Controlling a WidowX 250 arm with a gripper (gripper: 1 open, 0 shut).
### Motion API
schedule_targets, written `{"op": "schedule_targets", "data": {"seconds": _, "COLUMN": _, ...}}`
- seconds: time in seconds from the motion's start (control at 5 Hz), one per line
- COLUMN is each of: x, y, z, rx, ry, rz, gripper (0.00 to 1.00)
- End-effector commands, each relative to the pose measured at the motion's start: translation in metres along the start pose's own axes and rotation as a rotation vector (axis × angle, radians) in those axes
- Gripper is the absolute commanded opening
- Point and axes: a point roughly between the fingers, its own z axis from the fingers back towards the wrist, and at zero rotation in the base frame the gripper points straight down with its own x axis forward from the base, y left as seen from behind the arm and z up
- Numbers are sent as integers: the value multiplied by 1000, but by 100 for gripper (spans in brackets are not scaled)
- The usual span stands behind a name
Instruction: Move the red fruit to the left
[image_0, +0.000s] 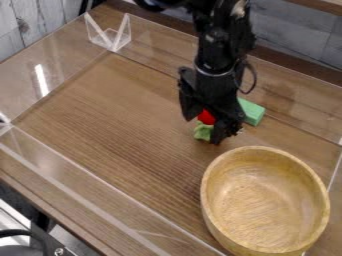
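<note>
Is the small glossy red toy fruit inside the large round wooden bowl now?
No, the red fruit is on the table, under the black fingers, outside the wooden bowl.

Fruit (207, 115) red, light-green leafy bit (203, 132). Block (249, 111) plain green. Bowl (265, 201) pale tan. Table (114, 120) brown, wood-grained. Gripper (205, 113) black.

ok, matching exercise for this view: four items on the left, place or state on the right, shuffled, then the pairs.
1. Red fruit
2. Wooden bowl
3. Green block
4. Tool

A. Flat, on the fruit's far side from the table's left part
B. Open, lowered around the fruit
C. Partly hidden between the fingers
D. Near edge of the view, lower right

Pairs: 1-C, 2-D, 3-A, 4-B
</note>
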Motion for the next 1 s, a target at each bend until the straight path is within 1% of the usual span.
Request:
{"op": "schedule_targets", "data": {"seconds": 0.0, "x": 21, "y": 19, "z": 8, "rx": 20, "ry": -60, "rz": 64, "gripper": 0}}
{"op": "schedule_targets", "data": {"seconds": 0.2, "x": 25, "y": 27, "z": 10, "rx": 22, "ry": -65, "rz": 110, "gripper": 0}}
{"op": "schedule_targets", "data": {"seconds": 0.6, "x": 37, "y": 1, "z": 18, "rx": -10, "ry": -80, "rz": 15, "gripper": 0}}
{"op": "schedule_targets", "data": {"seconds": 0.8, "x": 29, "y": -7, "z": 28, "rx": -18, "ry": -78, "rz": 20, "gripper": 100}}
